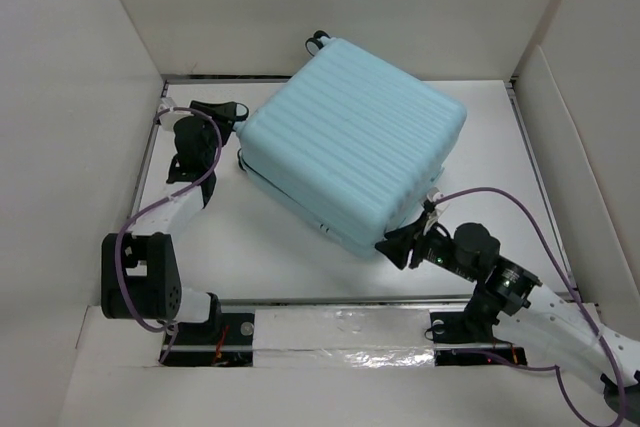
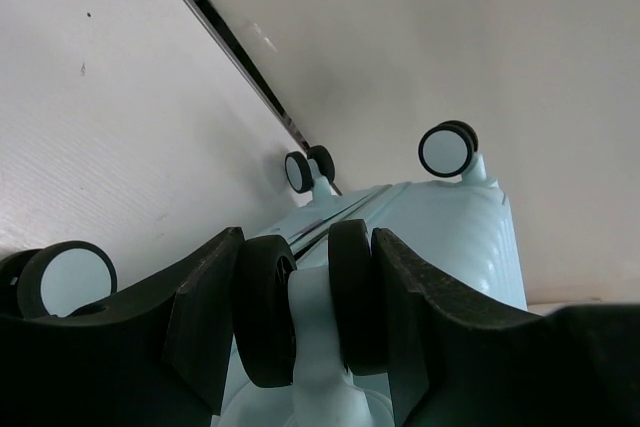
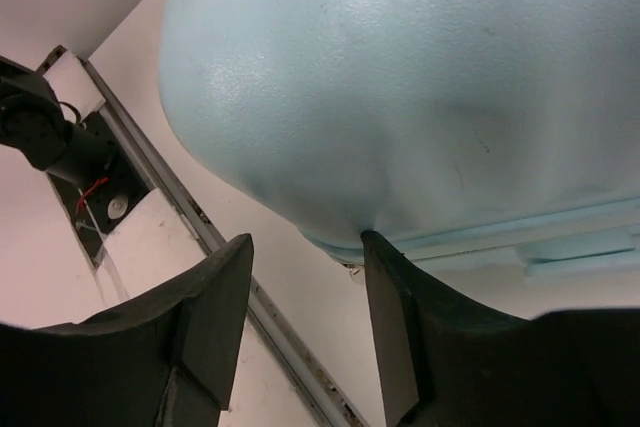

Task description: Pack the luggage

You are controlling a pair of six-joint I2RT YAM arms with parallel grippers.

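Top external, near to far: shiny tape strip between arm bases; right gripper spread open, one finger touching near corner of luggage. Luggage closed, flat on table, skewed, wheel end facing left, long axis running left-far to right-near. Left gripper clenched on caster there. White walls around.

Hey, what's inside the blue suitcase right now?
Nothing inside can be seen: the luggage lies closed, ribbed shell up, so any contents are covered. Only its outer shell and caster wheels show.
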